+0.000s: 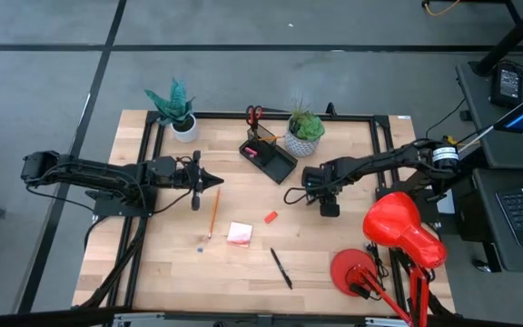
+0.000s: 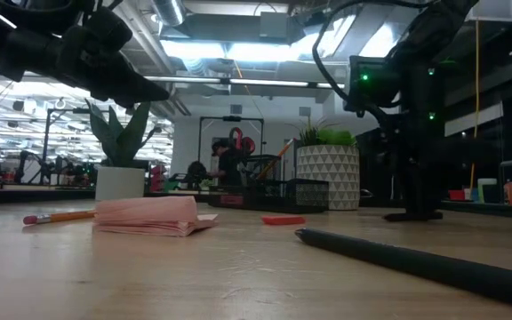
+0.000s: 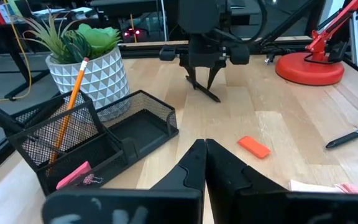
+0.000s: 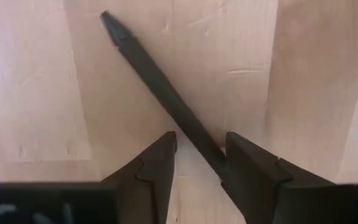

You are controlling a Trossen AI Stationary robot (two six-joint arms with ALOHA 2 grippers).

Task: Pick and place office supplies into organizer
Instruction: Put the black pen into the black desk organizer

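A thin black pen (image 4: 166,93) lies flat on the table right of the organizer (image 1: 271,156). My right gripper (image 4: 201,152) points down over it, open, one finger on each side of the pen's shaft. A second black pen (image 1: 281,268), a pink sticky-note pad (image 1: 239,233), a red eraser (image 1: 270,216) and an orange pencil (image 1: 213,213) lie on the wood. The organizer holds a pencil (image 3: 67,106), red scissors (image 1: 254,113) and a pink piece (image 3: 73,175). My left gripper (image 1: 214,179) hovers shut at the table's left. My right gripper comes at the pen from above, its fingers standing across the shaft near one end (image 4: 213,152). The shaft runs up against one finger (image 4: 247,168); whether that finger touches it I cannot tell. The pen lies flat on the table.
Two white potted plants (image 1: 178,113) (image 1: 304,132) stand along the far edge beside the organizer. A red desk lamp (image 1: 398,236) fills the near right corner. A black frame (image 1: 143,163) borders the tabletop. Bare wood lies between the scattered supplies.
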